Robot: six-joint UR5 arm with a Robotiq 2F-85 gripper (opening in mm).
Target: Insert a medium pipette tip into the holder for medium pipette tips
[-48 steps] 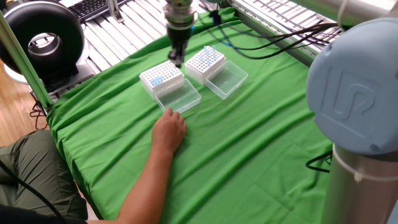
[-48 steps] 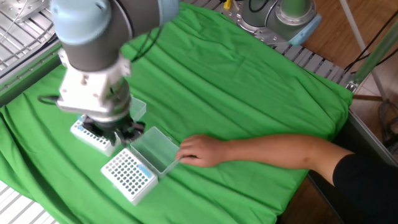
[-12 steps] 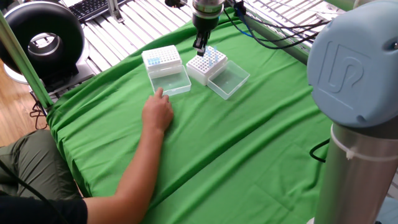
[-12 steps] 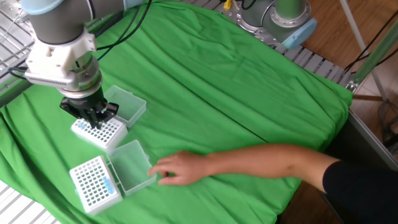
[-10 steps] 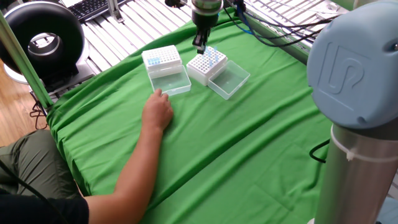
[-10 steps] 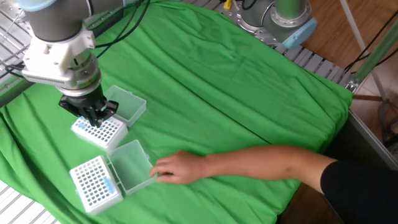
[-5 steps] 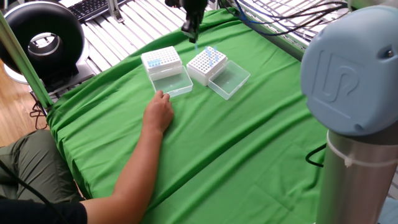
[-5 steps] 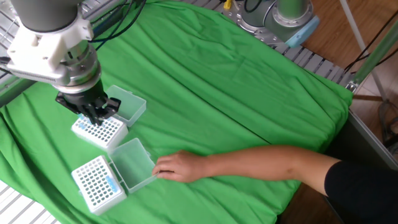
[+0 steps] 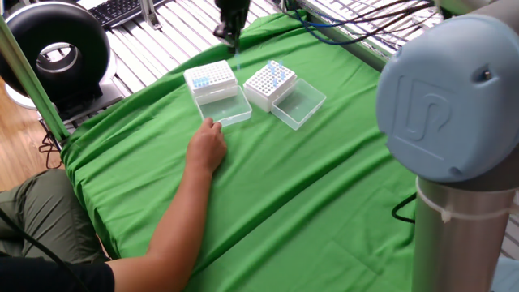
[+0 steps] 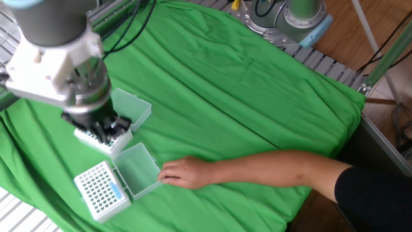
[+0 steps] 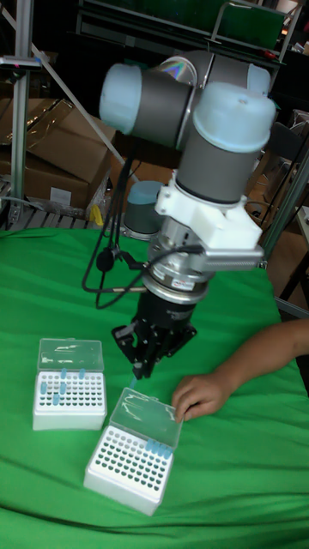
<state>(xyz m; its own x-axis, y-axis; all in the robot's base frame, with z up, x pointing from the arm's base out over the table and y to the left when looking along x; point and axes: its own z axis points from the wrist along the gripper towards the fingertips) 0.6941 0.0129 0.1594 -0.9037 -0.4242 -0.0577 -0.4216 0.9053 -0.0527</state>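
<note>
My gripper pinches a thin blue pipette tip above two white hole-grid plastic racks on green cloth

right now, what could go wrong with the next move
1. A person's hand touches the open lid of one rack, close beside the gripper; a descent there could strike it.
2. The pipette tip apparently pinched in the gripper is thin; missing a small hole could bend or drop it.

Prob. a lab: pipette-tip racks, green-draped bench.
</note>
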